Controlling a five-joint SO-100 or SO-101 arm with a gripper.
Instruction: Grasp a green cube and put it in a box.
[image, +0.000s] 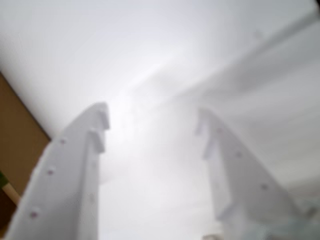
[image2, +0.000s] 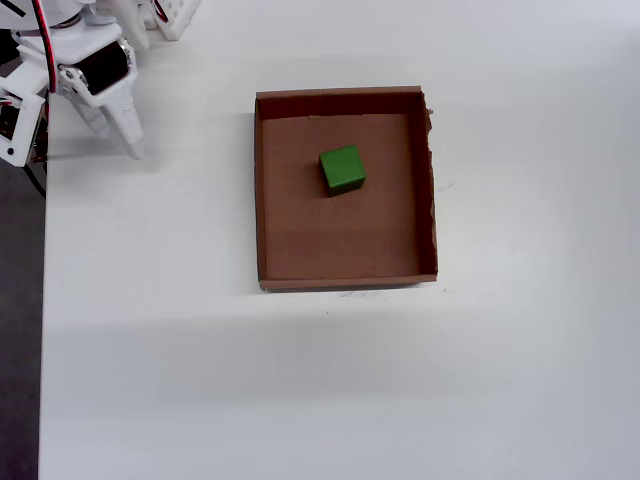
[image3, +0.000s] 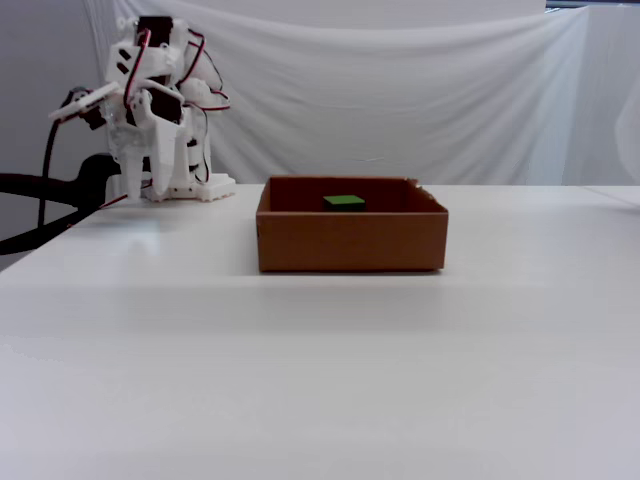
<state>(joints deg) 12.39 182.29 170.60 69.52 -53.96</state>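
Note:
The green cube (image2: 343, 169) sits on the floor of the box (image2: 345, 263), slightly toward its far wall; in the fixed view only the cube's top (image3: 345, 202) shows above the box's front wall (image3: 350, 240). My gripper (image2: 118, 135) is at the table's top left corner in the overhead view, well apart from the box, pointing down at the table. In the wrist view the gripper (image: 152, 115) is open, with two white fingers (image: 75, 165) spread apart and nothing between them. In the fixed view the gripper (image3: 140, 185) hangs by the arm's base.
The arm's white base (image3: 185, 185) stands at the table's back left. The table's left edge (image2: 42, 300) runs close to the gripper. A blurred brown patch (image: 15, 140) shows at the wrist view's left edge. A white cloth (image3: 400, 90) hangs behind the table.

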